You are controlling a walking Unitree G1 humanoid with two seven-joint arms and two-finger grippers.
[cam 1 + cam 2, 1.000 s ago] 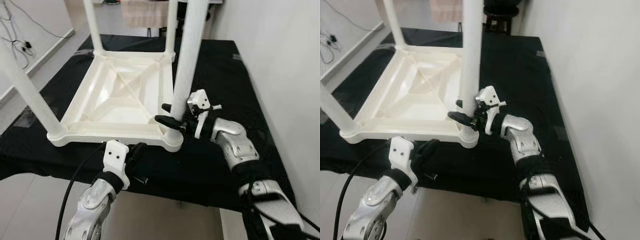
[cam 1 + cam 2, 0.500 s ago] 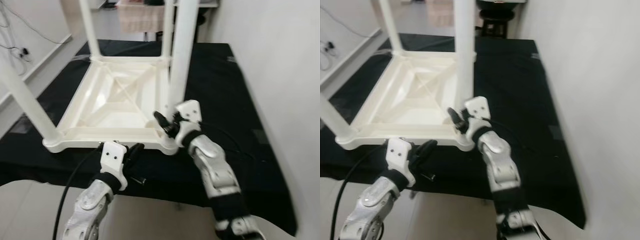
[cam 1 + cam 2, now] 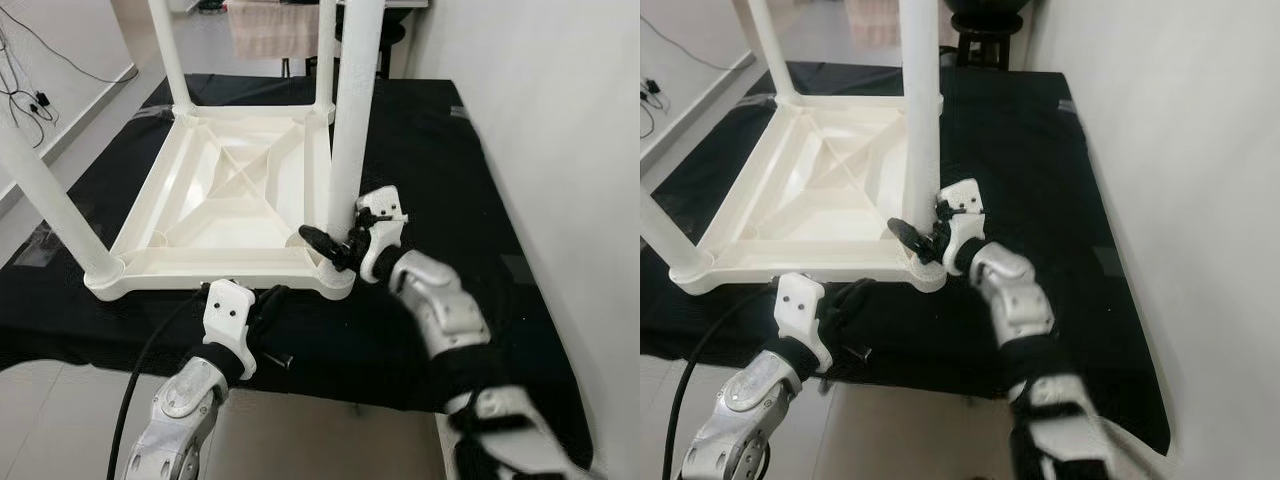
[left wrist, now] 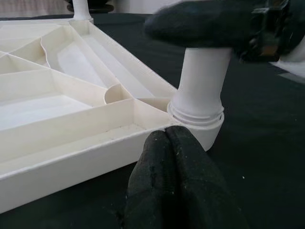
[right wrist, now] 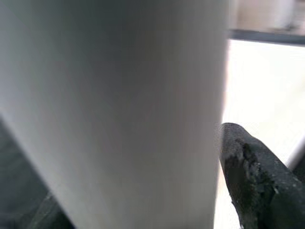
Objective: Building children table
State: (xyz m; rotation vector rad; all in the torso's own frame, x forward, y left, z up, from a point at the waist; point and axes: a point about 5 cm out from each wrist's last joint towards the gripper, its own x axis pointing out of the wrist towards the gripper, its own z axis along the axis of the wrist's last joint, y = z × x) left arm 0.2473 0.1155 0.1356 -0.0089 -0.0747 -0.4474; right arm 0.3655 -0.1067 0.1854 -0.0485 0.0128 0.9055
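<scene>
The right arm reaches up from the lower right of the head view, elbow bent, wrist angled toward the frame's centre. Its right gripper [image 3: 335, 245] has one black finger on each side of a white post, clamped at its base. The left arm rises from the lower left; the left gripper [image 3: 268, 305] has its fingers [image 4: 174, 176] pressed together, tips forward.

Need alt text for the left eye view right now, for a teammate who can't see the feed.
The right gripper has its fingers around the base of the near right leg of an upside-down white table lying on a black cloth. The left gripper sits at the table's near edge, fingers shut.
</scene>
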